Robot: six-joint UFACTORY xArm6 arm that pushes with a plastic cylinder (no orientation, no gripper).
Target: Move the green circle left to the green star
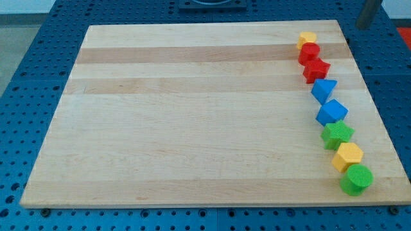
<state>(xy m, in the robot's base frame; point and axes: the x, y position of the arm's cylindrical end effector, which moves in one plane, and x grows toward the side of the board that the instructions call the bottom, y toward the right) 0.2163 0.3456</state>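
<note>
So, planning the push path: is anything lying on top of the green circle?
Nothing rests on the green circle; its top face is bare. The yellow block touches it on the upper left. Whatever lies beneath it is hidden. My tip is not clearly visible.

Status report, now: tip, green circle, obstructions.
My tip at the view's top right corner, far from the blocks. Green circle at the column's bottom end, untouched. Yellow block sits between it and the green star.

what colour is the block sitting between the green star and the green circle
Yellow. In the camera view, the only one, it sits between the green star and the green circle.
</note>
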